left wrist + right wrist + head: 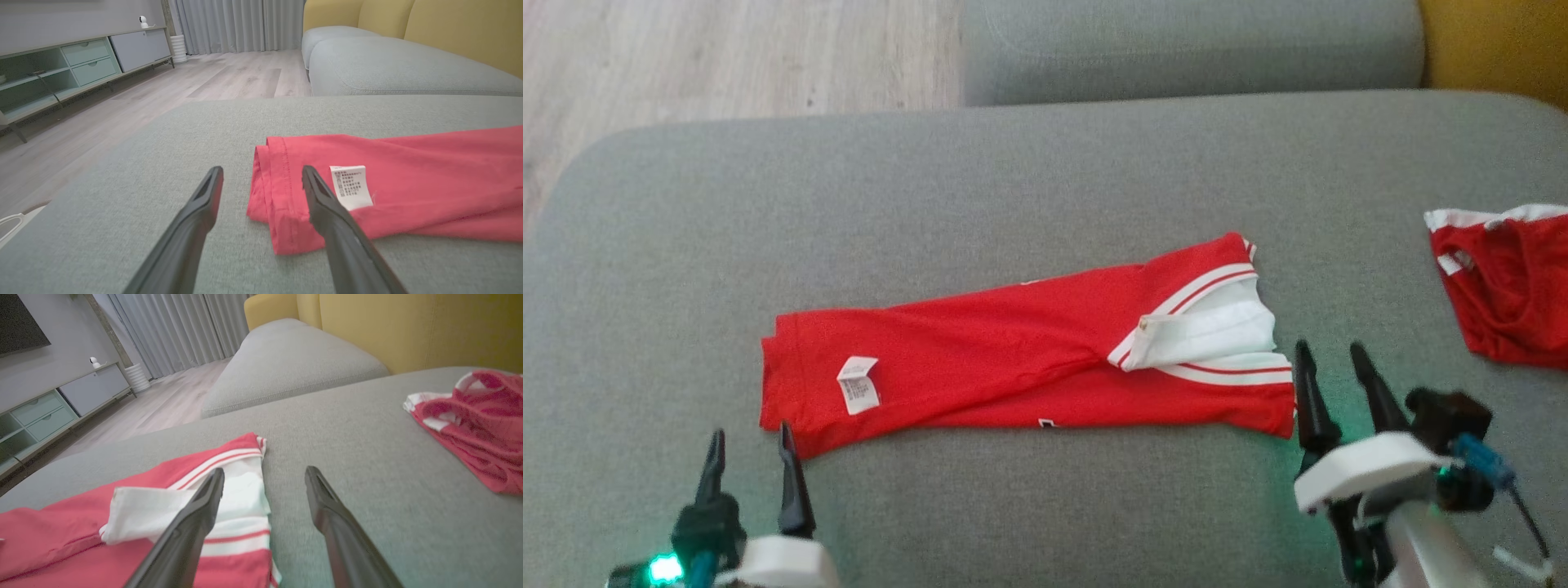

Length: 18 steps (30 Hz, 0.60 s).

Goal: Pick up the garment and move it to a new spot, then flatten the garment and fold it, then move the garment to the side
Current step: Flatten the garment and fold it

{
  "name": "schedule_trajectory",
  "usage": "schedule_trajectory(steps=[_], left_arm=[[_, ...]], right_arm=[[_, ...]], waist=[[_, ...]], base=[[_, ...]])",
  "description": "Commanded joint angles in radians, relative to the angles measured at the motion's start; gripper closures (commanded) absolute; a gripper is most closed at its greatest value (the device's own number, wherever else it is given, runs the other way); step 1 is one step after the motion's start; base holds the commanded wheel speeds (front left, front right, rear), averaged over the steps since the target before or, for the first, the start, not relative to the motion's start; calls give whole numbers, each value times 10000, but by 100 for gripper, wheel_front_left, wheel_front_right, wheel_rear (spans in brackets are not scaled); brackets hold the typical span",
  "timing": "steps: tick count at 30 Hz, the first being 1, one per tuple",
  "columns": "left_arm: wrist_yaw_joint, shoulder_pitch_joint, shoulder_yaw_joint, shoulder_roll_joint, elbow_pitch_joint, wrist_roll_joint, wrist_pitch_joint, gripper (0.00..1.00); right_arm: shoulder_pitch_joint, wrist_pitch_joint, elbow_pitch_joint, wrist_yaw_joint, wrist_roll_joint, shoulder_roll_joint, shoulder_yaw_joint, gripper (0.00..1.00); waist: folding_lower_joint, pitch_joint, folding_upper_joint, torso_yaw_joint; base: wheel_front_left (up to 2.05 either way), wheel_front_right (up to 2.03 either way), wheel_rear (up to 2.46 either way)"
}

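Observation:
A red garment (1013,359) with a white, red-striped collar end (1217,327) lies folded into a long strip across the grey sofa cushion (1013,180). A white care label (858,384) sits near its left end. My left gripper (751,442) is open at the strip's left near corner, its fingers astride the hem (282,204) in the left wrist view. At the strip's right end my right gripper (1331,355) stands open, just off the collar edge (245,506). Neither holds anything.
A second red and white garment (1507,286) lies crumpled at the cushion's right edge, also in the right wrist view (474,416). Another grey cushion (1192,45) and a yellow backrest (1494,41) lie beyond. Wooden floor (727,57) is at the far left.

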Motion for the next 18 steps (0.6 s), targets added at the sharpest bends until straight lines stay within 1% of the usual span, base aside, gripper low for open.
schedule_trajectory(steps=[1, 8, 15, 16, 18], left_arm=[[12, -11, 319, 22, -385, 26, -53, 0], [-472, 174, 472, -32, -207, -8, -53, 0], [-1040, -282, 544, -61, 105, 77, -53, 0], [-1040, -282, 544, -61, 105, 77, -53, 0], [-1144, -427, 560, -70, 159, 104, -53, 0]], right_arm=[[-74, -109, -246, -7, 154, 63, 324, 0], [9, -109, -44, -7, 170, 65, 412, 0], [-975, -110, 805, -7, -176, 65, 257, 0], [-975, -110, 805, -7, -176, 65, 257, 0], [-1371, -110, 1237, -7, -359, 65, 200, 0]], waist=[[2, -257, -1, 35], [2, -282, -1, 109], [2, 234, -1, 483], [2, 234, -1, 483], [2, 427, -1, 625]], base=[[0, 0, 0], [0, 0, 0], [0, 0, 0], [0, 0, 0], [0, 0, 0]])
